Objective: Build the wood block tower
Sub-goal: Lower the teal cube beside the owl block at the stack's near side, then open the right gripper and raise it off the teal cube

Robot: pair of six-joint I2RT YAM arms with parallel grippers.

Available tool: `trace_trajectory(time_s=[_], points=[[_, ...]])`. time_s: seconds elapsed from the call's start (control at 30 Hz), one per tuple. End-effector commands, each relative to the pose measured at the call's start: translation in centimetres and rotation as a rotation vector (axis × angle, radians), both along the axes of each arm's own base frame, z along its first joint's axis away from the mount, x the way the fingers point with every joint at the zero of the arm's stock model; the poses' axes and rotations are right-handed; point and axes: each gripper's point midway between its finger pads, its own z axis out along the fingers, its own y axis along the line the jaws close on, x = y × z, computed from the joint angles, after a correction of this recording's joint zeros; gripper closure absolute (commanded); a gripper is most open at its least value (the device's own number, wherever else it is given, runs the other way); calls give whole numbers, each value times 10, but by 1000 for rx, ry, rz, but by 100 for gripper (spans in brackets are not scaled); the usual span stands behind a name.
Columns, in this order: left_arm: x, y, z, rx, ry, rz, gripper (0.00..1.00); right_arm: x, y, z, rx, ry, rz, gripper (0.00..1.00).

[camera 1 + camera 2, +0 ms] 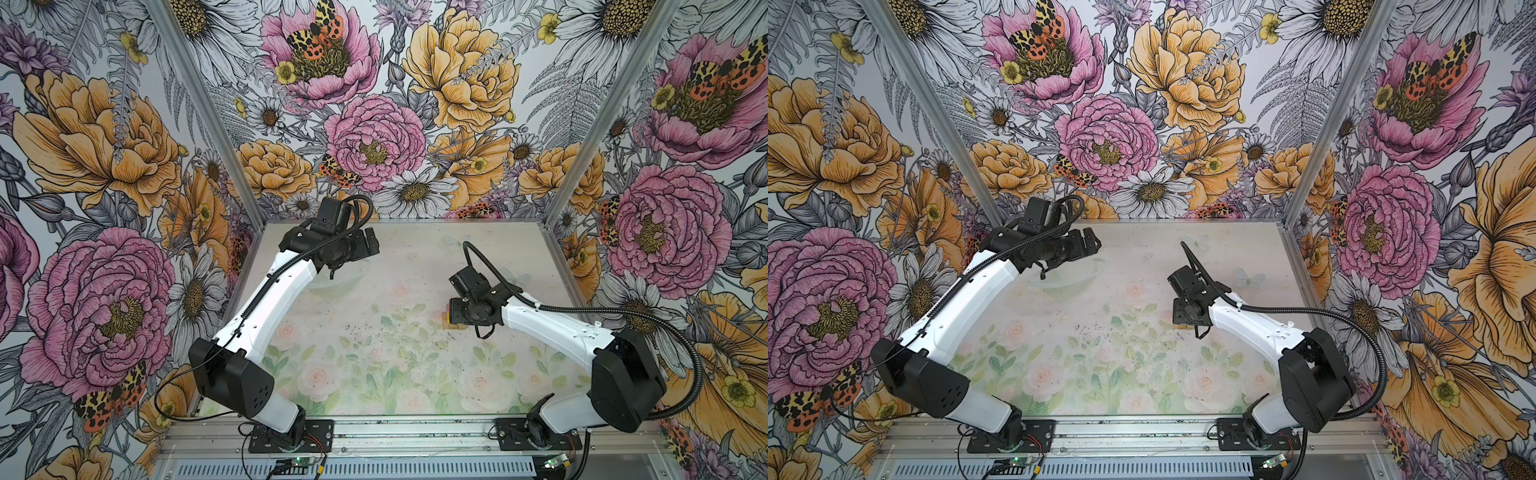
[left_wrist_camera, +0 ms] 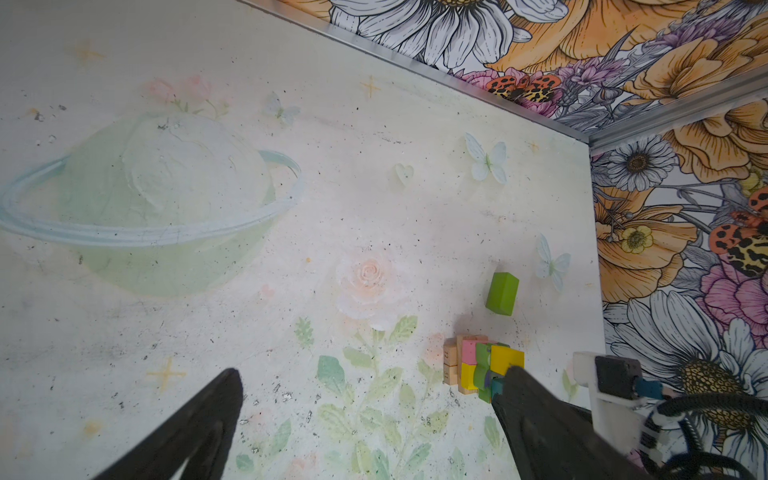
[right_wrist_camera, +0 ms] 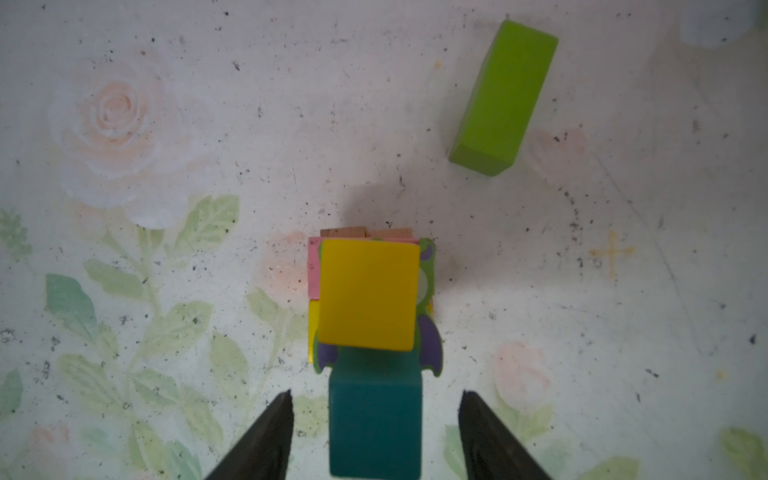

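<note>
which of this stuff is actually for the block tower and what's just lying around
For the job: wood block tower, yellow cube, teal block, lime-green bar lying apart on the table.
Not for the job: no stray items; only the printed table and floral walls.

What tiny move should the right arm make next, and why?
Probably lift the right gripper straight up. Its jaws stand open, clear of the teal block on the wood block tower, and the lime-green bar lies alone on the table, not yet stacked.
</note>
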Motion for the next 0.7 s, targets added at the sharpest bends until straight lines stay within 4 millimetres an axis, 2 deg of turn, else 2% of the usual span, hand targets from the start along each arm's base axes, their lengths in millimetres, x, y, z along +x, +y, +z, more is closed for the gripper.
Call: trace_trajectory(time_s=[0.0, 0.2, 0.3, 0.4, 0.5, 0.67], points=[[4, -7, 15, -23, -38, -28, 1, 11, 5, 26, 54, -69, -3, 31], [8, -7, 24, -24, -59, -32, 1, 13, 1, 62, 83, -129, -18, 27], [10, -6, 28, -23, -67, -32, 1, 20, -8, 83, 72, -159, -43, 27], [15, -7, 30, -24, -73, -32, 1, 31, -19, 95, 56, -159, -83, 28], [19, -9, 31, -26, -74, -34, 1, 40, -20, 96, 47, -139, -88, 31], [24, -11, 29, -24, -70, -34, 1, 43, -21, 79, 42, -77, -107, 34]])
